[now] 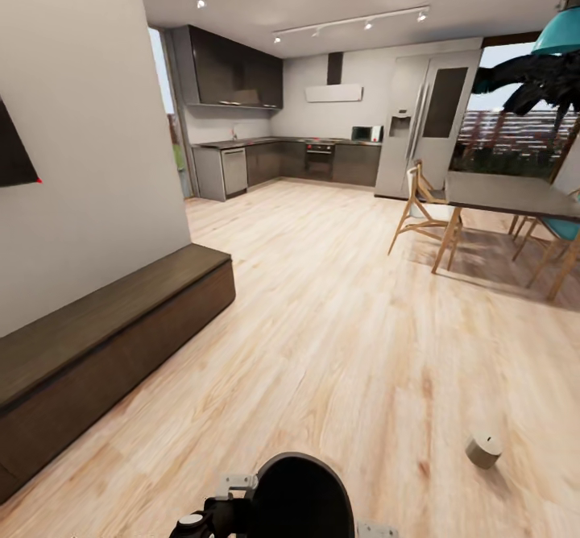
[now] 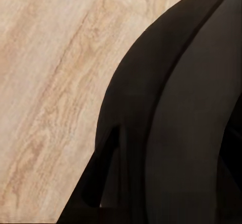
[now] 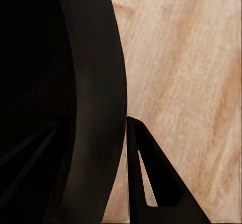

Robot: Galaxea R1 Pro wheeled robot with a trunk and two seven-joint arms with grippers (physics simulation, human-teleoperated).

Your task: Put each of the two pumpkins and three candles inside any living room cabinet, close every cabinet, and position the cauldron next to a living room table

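The long, low dark-brown wood-grain cabinet (image 1: 105, 337) occupies the lower left of the head view, set against the white wall (image 1: 80, 135). Its flat top is bare and its front panels sit flush.

A small round beige cylinder (image 1: 483, 449) stands on the light wood-plank floor (image 1: 322, 345) at the lower right of the frame, well apart from the cabinet. Whether it is one of the candles cannot be determined.

A taller table with light wooden legs and a grey top (image 1: 507, 196) stands at the right edge, with pale wooden chairs (image 1: 423, 208) beside it. A dark kitchen unit (image 1: 282, 159) and a grey refrigerator (image 1: 423, 119) line the far wall at upper centre.

The black rounded cauldron (image 1: 298, 498) fills the bottom centre.

In each wrist view a dark curved body (image 2: 171, 133) blocks much of the frame above the floor planks. A dark finger (image 3: 151, 173) shows in the right wrist view. The jaw state of either gripper cannot be determined.
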